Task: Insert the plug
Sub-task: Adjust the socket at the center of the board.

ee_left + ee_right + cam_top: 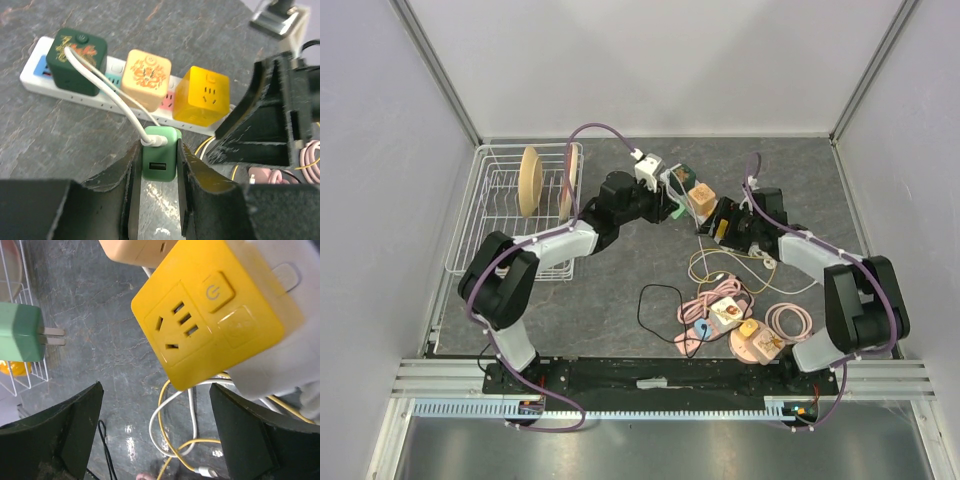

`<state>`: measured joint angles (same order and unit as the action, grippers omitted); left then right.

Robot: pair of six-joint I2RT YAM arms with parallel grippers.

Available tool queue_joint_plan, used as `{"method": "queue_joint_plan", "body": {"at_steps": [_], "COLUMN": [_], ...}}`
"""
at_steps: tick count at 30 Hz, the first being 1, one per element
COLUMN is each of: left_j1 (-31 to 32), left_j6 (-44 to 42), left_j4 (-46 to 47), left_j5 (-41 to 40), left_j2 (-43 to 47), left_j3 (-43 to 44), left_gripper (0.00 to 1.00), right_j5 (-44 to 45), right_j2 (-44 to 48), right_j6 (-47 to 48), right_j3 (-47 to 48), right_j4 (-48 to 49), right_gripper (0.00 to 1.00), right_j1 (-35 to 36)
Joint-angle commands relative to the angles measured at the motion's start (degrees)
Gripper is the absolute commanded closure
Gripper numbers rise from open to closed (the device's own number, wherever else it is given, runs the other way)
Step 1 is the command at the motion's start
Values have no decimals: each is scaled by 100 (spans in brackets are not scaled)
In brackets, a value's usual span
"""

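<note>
A dark grey bench (610, 300) with a stone-like mottled top, veined with pale streaks, fills the middle of the top view. Plain pale walls close it in on three sides: a back wall (650, 60), a left wall (370, 200) and a right wall (920, 180). Slim metal posts (440, 70) run up the two back corners. Along the near edge lies a ribbed aluminium rail (440, 375), then a white slotted duct (650, 408), then a brushed metal sheet (650, 450). The light is soft and even, with small bright glints on the bench top.
</note>
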<state>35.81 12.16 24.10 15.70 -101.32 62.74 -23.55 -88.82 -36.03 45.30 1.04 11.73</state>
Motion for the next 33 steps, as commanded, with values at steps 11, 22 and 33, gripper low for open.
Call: {"method": "queue_joint_plan", "body": {"at_steps": [11,22,33], "left_j1": [22,13,13], "left_j6": [2043,2326,2273], "left_j4": [-1335,-1935,-2778], "left_j5": [-1473,-1720,-2361], "left_j2": [885,1070,1070], "left_j3": [220,476,1003], "left_gripper": [98,98,98], "right_j5": [1246,-8,-19], "right_j2": [568,-549,-278], "right_j6": [-368,-492,-1240], "right_j3": [33,-285,-733], "right_j4": [359,2031,2261], "right_gripper": [3,12,23], "right_j1": [-1524,-1419,258]}}
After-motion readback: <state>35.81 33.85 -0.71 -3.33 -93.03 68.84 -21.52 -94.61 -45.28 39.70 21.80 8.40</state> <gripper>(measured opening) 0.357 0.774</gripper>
